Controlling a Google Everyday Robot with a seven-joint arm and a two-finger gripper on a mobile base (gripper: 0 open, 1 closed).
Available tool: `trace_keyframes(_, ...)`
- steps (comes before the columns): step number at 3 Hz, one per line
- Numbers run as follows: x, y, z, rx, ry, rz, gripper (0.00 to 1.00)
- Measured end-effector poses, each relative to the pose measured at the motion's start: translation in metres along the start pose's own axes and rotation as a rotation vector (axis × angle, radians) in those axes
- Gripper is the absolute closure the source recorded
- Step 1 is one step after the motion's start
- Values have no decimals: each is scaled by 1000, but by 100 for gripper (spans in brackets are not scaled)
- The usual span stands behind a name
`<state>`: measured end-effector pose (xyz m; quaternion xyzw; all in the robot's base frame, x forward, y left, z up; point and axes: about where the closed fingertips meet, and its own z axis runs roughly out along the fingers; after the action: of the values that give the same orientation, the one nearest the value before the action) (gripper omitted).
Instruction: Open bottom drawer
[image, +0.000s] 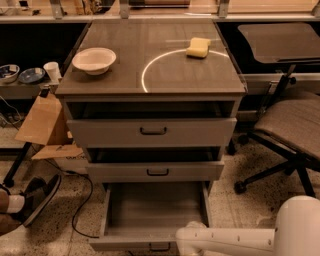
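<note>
The bottom drawer (155, 212) of the grey three-drawer cabinet stands pulled far out, and its plain grey tray is bare. Its slim front panel and small black handle (160, 247) sit at the lower edge of the camera view. My white arm (235, 241) reaches in from the lower right. My gripper (184, 246) is at the drawer's front right corner, just right of the handle, and is partly cut off by the frame edge. The middle drawer (156, 171) and the top drawer (152, 131) each stand slightly out.
A white bowl (94, 59) and a yellow sponge (198, 47) lie on the cabinet top. An office chair (290, 130) stands to the right. A cardboard piece (42, 120), a cable on the floor and a person's shoe (35, 197) are to the left.
</note>
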<state>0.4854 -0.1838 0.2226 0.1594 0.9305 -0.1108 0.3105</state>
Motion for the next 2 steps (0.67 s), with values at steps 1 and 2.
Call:
trace_keyframes(1,-10,-8,-8,6,-32,12,100)
trace_keyframes(2,-10,-8,-9,6,-32,12,73)
